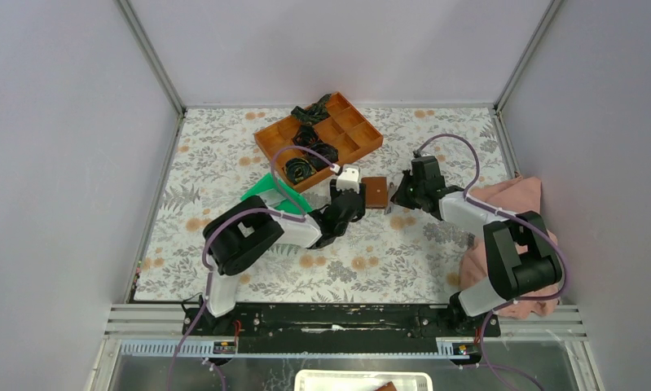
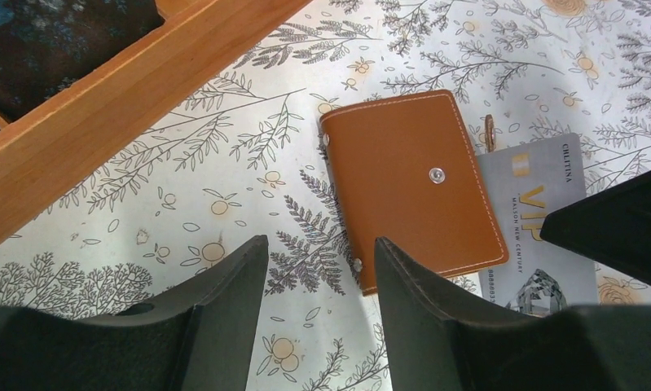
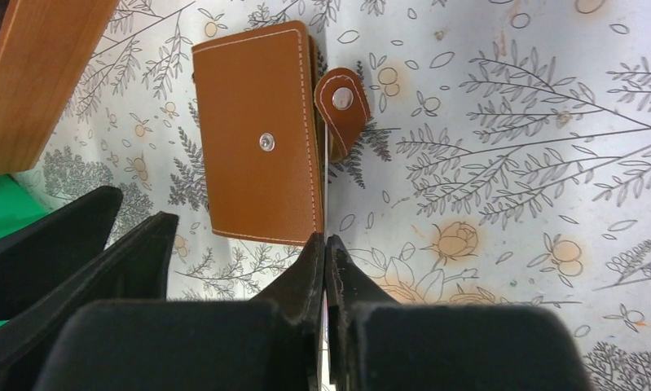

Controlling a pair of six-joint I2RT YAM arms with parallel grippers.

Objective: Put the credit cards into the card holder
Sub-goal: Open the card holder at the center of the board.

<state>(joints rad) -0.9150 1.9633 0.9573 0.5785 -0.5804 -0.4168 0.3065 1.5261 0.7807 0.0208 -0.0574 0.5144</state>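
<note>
Left jaws spread near card holder (image 2: 411, 187), right jaws low, pinching credit card (image 2: 527, 199)

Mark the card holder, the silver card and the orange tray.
card holder (image 2: 387, 187), left wrist view, on its brown leather front face.
silver card (image 2: 509, 204), left wrist view, on its printed face beside the holder.
orange tray (image 2: 142, 90), left wrist view, on its side wall.

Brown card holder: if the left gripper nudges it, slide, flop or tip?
Probably slides, not tips: the card holder lies flat and closed on the floral cloth. Its stitched, leather-like cover looks semi-stiff, so it should move as one piece. Its snap tab is unfastened, so the cover may flap open if lifted by one edge.
</note>
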